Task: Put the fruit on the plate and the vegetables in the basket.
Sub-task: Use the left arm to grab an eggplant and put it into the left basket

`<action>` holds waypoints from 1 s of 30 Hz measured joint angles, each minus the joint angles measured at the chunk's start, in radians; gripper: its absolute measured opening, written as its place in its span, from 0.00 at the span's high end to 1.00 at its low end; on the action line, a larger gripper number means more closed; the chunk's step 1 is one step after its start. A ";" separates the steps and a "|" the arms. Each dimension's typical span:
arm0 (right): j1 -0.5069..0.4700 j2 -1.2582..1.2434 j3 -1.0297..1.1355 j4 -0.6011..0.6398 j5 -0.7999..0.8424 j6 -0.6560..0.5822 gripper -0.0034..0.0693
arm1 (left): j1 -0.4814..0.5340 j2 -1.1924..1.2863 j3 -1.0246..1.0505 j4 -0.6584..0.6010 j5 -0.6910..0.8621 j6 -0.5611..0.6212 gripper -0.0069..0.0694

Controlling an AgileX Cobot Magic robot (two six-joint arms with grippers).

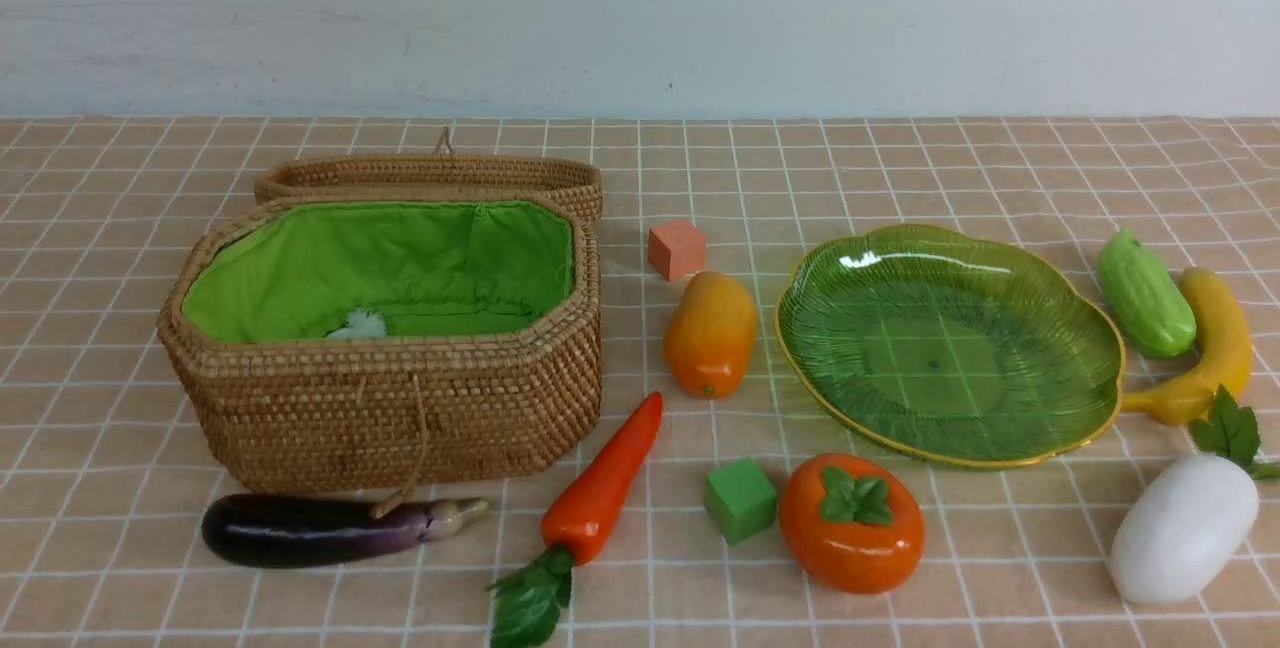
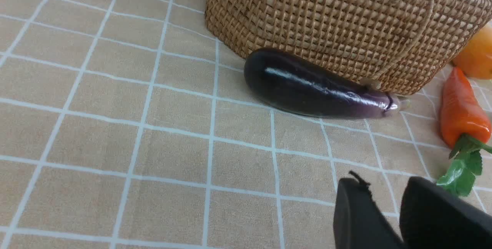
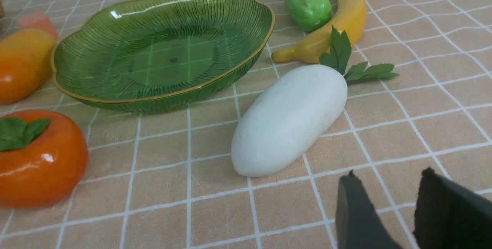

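1. Hovering low over the tabletop [image 1: 100, 578], the left pincer [image 2: 384, 181] has its jaws a little apart with nothing between them. The right pincer [image 3: 389, 174] is likewise parted and empty. The step in hand looks like the first picks.
2. On the robot's side of the plate [image 1: 950, 348], the persimmon [image 1: 850, 523] sits just beside the near rim. A green cube [image 1: 740, 498] lies left of it, the carrot [image 1: 600, 488] farther left and the eggplant [image 1: 320, 528] well apart to the left. The radish [image 1: 1182, 528] lies off the plate's near right.
3. The left pincer faces the eggplant. Its skin is glossy and the basket [image 1: 400, 418] crowds its far side, so a descent from above would likely serve best. The jaws should widen first and close across the thick middle.
4. The right pincer faces the radish, which is smooth and broad. The jaws probably need to open wider and close across its width, clear of the leaves.
5. Level with the plate, the mango [image 1: 710, 333] lies just left of it. The banana [image 1: 1215, 348] lies just right of it, with the cucumber [image 1: 1145, 293] alongside. The plate is bare, so the fruit has a short trip.
6. The basket stands well left of the plate, its lid [image 1: 430, 173] thrown back. A pink cube [image 1: 676, 249] sits beyond the plate's far left. The cubes seem to belong nowhere.
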 joint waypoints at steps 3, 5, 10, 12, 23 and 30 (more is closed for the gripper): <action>0.000 0.000 0.000 0.000 0.000 0.000 0.62 | 0.000 0.000 0.000 0.000 0.000 0.000 0.67; 0.000 0.000 0.000 0.000 0.000 0.000 0.62 | 0.000 0.000 0.000 0.000 0.000 0.000 0.67; 0.000 0.000 0.000 0.000 0.000 0.000 0.62 | 0.000 0.000 0.000 0.000 0.000 0.000 0.67; 0.000 0.000 0.000 0.000 0.000 0.000 0.62 | 0.000 0.000 0.000 0.000 0.000 0.000 0.67; 0.000 0.000 0.000 0.000 0.000 0.000 0.62 | 0.000 0.000 0.000 0.004 -0.007 0.000 0.65; 0.000 0.000 0.000 0.000 0.000 0.000 0.62 | 0.000 0.000 0.000 -0.148 -0.217 -0.111 0.65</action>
